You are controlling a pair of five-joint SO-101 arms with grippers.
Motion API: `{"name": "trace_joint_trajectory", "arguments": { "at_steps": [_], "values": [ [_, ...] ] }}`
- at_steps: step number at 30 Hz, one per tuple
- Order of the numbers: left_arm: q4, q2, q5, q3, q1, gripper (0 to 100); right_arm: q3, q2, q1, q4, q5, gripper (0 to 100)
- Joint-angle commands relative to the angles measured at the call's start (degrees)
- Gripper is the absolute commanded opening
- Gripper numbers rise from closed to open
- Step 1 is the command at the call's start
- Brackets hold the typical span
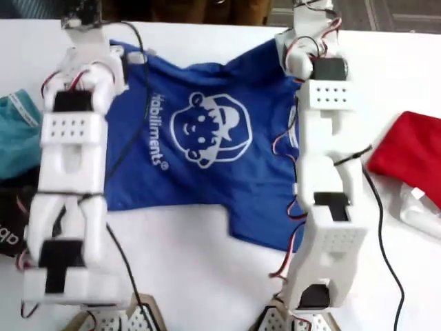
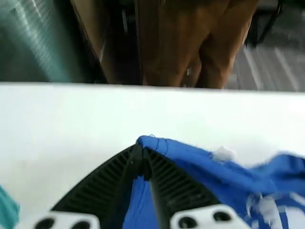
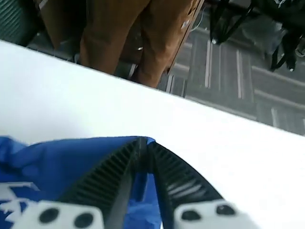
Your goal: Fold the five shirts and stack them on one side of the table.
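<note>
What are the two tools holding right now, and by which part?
Both hold the blue shirt. The left tool and the right tool are each shut on its far edge, one near each end.

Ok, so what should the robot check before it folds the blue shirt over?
1. Left gripper pinching a far corner of the blue shirt: ok.
2. Right gripper pinching the other far corner: ok.
3. Shirt lying flat and even: ok, its near edge is smooth and stepped only at the sleeve.
4. Bare table in front of the shirt to fold onto: ok.
5. Red shirt lying apart from the blue one: ok.
</note>
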Motion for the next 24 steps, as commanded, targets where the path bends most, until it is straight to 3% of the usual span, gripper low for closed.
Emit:
{"name": "trace_joint_trajectory", "arguments": {
  "at_steps": [1,8,16,20,24],
  "values": [
    [13.0,5.9,-0.5,-14.2,0.3,3,-9.4,0.7,-0.3,9.6,-0.4,1.7],
    [38.0,15.2,-3.5,-32.0,0.4,3,-17.0,0.7,-0.7,25.0,-0.4,1.7],
    [54.9,18.4,-6.0,-42.9,0.8,3,-21.5,0.7,-0.4,39.3,-0.5,1.7],
    [58.4,17.8,-7.2,-41.2,1.1,3,-24.4,0.7,-0.3,47.5,-3.4,1.7],
    [58.3,15.0,-10.4,-34.4,1.3,3,-23.8,-2.2,1.5,47.5,-5.8,1.7]
  ]
}}
